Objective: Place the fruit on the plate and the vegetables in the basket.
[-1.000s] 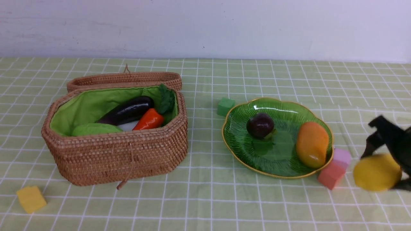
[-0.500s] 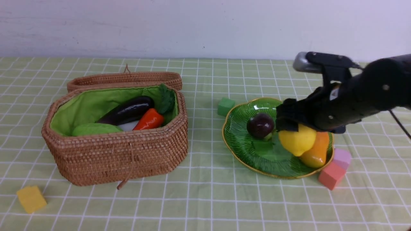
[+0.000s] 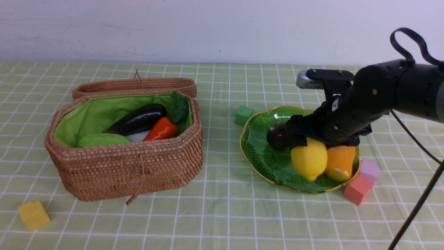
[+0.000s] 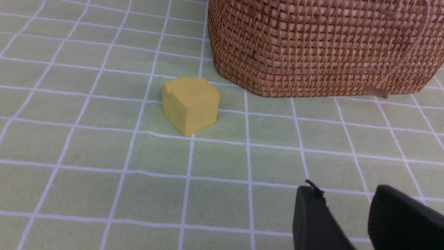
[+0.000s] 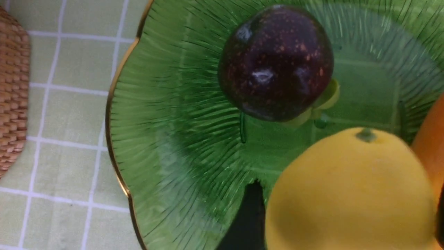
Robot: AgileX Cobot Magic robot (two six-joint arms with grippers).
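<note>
Your right gripper (image 3: 305,141) is over the plate (image 3: 258,156) with the lemon (image 3: 308,159) between its fingers.

The fingers sit on either side of the lemon, but you cannot tell whether they grip it or have let go. It hangs low between the purple-brown ball (image 3: 275,136) and the mango (image 3: 340,162), on the table's right half. The eggplant (image 3: 138,118), red pepper and gourd (image 3: 102,140) lie in the basket (image 3: 128,170) on the left half. Your left gripper (image 4: 348,222) is slightly parted and empty, near the yellow cube (image 4: 190,104) by the front left corner.
</note>
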